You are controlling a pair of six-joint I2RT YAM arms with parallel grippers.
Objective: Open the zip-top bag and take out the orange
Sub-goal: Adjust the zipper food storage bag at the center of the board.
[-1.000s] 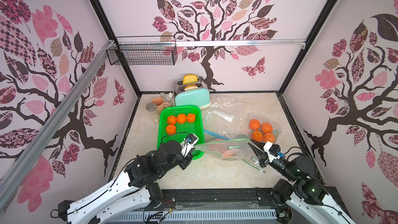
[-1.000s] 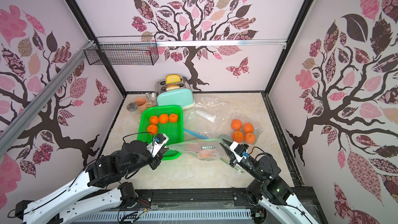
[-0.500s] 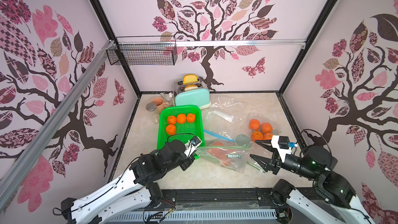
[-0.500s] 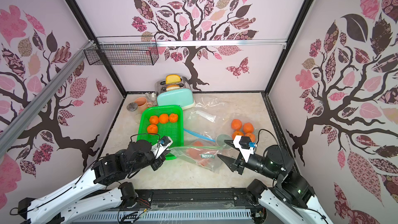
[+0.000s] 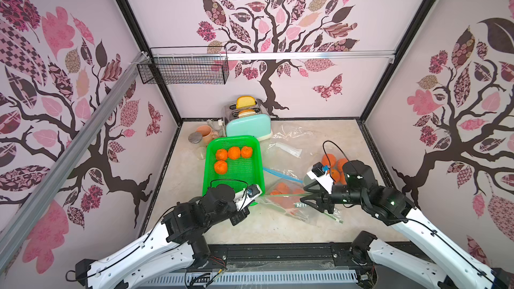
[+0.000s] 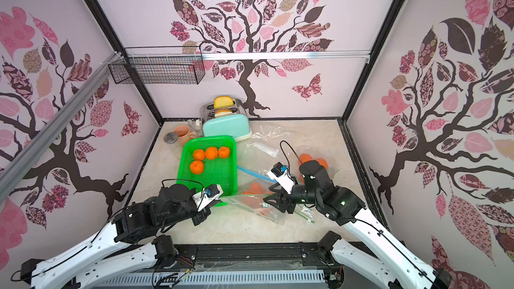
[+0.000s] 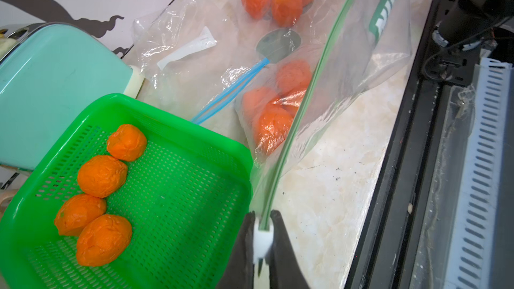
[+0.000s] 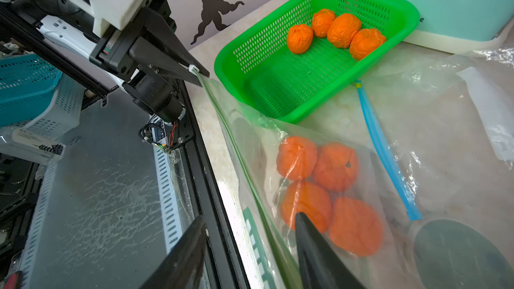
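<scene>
Pinching one end of the green zip strip (image 7: 320,59), the left jaws are closed on the zip-top bag (image 7: 347,84), just beside the corner of the green basket (image 5: 230,138) that lies nearest the worktop's front edge. The strip runs taut from that grip across to the right jaws, which stand apart with the zip edge passing between them, close to the bag's green printed label (image 8: 256,234). One right finger lies over the clear film above the fruit, but I cannot tell whether either finger touches the plastic. Four oranges (image 8: 333,168) sit bunched inside the bag, which rests on the worktop (image 5: 250,232) near its front edge, between the basket and the right arm. In both top views the bag's zip end is lifted towards the left jaws while its belly lies flat. Four loose oranges (image 5: 233,152) rest in the basket, towards its far end. Behind the held bag lies a second clear bag (image 5: 289,140) with a blue zip strip (image 5: 281,175), and further fruit (image 5: 329,159) shows near the worktop's right edge, partly hidden by the right arm. A mint toaster (image 5: 247,127) and a pink mug (image 5: 205,133) stand along the back edge.
</scene>
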